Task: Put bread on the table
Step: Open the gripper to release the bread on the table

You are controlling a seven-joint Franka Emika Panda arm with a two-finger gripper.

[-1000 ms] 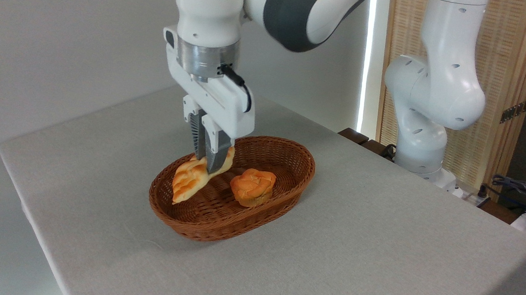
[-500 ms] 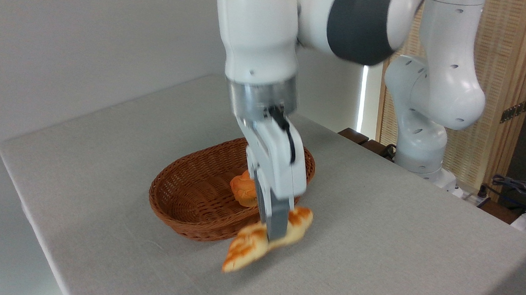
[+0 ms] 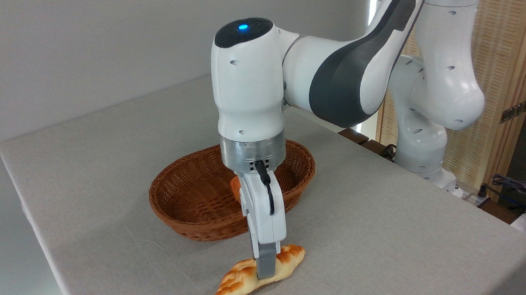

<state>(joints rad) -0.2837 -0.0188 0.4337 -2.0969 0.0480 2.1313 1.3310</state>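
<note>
Jaws of the gripper point(image 3: 266, 270) point straight down and are closed across the middle of the bread point(image 3: 258, 277), the near grey finger point(image 3: 266, 265) lying over the loaf's side; the far finger is hidden behind it. Bread: an elongated braided loaf, pale with golden-brown ridges, lying lengthwise on the grey surface point(image 3: 399, 249) in front of the basket point(image 3: 184, 207), one tapered end toward the near edge and the other up and to the right. Its underside appears to rest on the cloth, though contact beneath the finger cannot be judged. Basket: brown oval wicker, just behind the loaf and apart from it; a small patch of the orange bun point(image 3: 235, 188) shows inside it, the rest hidden by the gripper's white body. Arm: the wrist segment stands upright over the basket's near rim, a blue light on its top cap. Change from half a second ago: the loaf then hung tilted and blurred above the surface with the wrist higher; now it is lower, sharp, and level with the cloth. One second ago the loaf was in the basket's left half, gripped there, beside the fully visible bun
</note>
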